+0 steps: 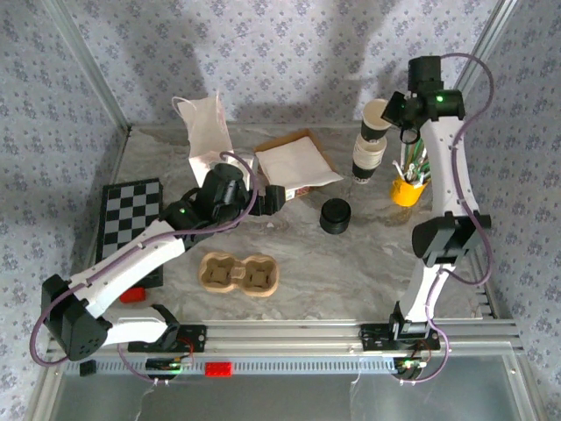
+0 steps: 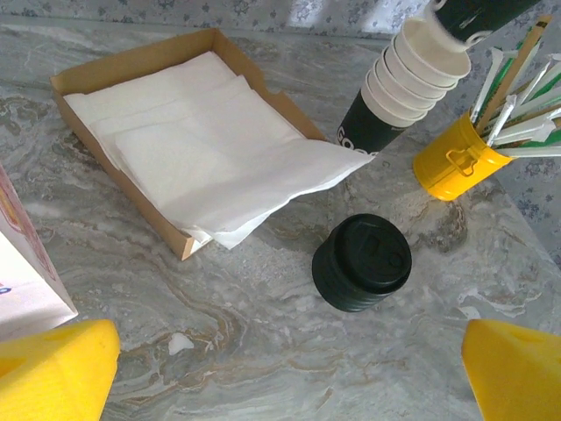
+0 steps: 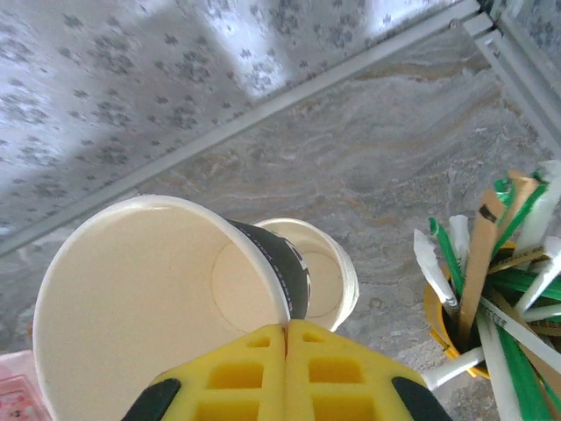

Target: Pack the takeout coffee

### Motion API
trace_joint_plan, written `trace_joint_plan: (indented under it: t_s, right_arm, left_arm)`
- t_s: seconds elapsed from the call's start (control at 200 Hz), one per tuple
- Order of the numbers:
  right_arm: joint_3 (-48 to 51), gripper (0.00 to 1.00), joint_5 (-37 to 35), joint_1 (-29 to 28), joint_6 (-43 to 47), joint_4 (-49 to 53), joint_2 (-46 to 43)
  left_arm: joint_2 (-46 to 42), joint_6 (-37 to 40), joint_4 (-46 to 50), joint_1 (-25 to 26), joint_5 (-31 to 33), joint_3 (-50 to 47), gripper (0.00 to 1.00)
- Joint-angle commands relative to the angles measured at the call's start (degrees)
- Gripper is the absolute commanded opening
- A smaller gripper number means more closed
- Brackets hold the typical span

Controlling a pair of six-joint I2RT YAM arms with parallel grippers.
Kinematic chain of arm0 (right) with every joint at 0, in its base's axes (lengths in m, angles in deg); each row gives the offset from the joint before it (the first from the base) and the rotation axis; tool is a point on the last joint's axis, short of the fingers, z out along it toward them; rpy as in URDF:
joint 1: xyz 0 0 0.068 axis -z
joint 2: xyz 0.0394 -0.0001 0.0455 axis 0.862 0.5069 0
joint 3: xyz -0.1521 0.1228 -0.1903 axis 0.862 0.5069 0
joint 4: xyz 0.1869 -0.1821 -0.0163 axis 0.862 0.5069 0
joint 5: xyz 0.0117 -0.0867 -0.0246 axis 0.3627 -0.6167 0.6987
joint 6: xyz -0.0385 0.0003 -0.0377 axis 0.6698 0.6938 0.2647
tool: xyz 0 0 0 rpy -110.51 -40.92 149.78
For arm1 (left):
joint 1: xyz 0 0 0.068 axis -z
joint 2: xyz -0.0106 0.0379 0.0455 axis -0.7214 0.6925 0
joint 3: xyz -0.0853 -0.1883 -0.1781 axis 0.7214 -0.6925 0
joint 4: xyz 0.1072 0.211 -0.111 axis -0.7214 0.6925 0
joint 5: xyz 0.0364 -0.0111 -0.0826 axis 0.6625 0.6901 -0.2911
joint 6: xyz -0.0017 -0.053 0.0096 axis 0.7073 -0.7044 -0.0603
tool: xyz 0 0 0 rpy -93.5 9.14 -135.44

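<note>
Right gripper (image 1: 392,110) clamped on the rim of a paper cup (image 1: 377,112), just above the cup stack (image 1: 368,156).
Top view: cup tilted, mouth up. Left wrist: left gripper (image 2: 280,386) spread wide, near the napkin tray. Right wrist: cup mouth (image 3: 131,298) faces the camera, long axis running down beside the stack.

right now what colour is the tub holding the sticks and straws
The tub is yellow, clearest in the left wrist view.

The tabletop (image 2: 263,351) is smooth, marbled stone-look. Napkins (image 2: 202,149) are soft matt paper in a raw cardboard tray (image 2: 131,54); lids (image 2: 361,261) are matt black plastic (ribbed), the cup (image 3: 131,307) cream paper with a black outside, the tin (image 2: 451,162) glossy yellow.
</note>
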Motion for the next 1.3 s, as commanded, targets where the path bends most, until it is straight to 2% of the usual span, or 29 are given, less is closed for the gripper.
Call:
trace_joint_plan:
  t_s: [0.0, 0.22, 0.605, 0.86, 1.294]
  right_arm:
    - [3.84, 0.0, -0.5, -0.57, -1.56, 0.41, -7.53]
    - [22.24, 0.0, -2.37, -2.7, -3.58, -1.1, -23.57]
    - [51.91, 0.0, -6.53, -8.09, -7.84, 3.91, -44.8]
    - [71.66, 0.0, 0.53, -12.86, -13.0, -3.26, -49.85]
    - [81.57, 0.0, 0.05, -17.12, -15.68, -2.71, -52.65]
  left_arm:
    - [-1.59, -1.62, 1.92, 0.36, -1.87, 1.61, 1.0]
    - [-3.66, -4.11, 2.37, 0.72, -4.15, -0.89, 1.0]
    - [-7.15, -6.33, 0.41, 4.58, -2.26, -6.69, 1.0]
    - [-5.84, -9.04, -1.11, 5.49, -0.56, -8.58, 1.0]
    - [-4.62, -8.71, -0.33, 5.53, 1.65, -8.55, 1.0]
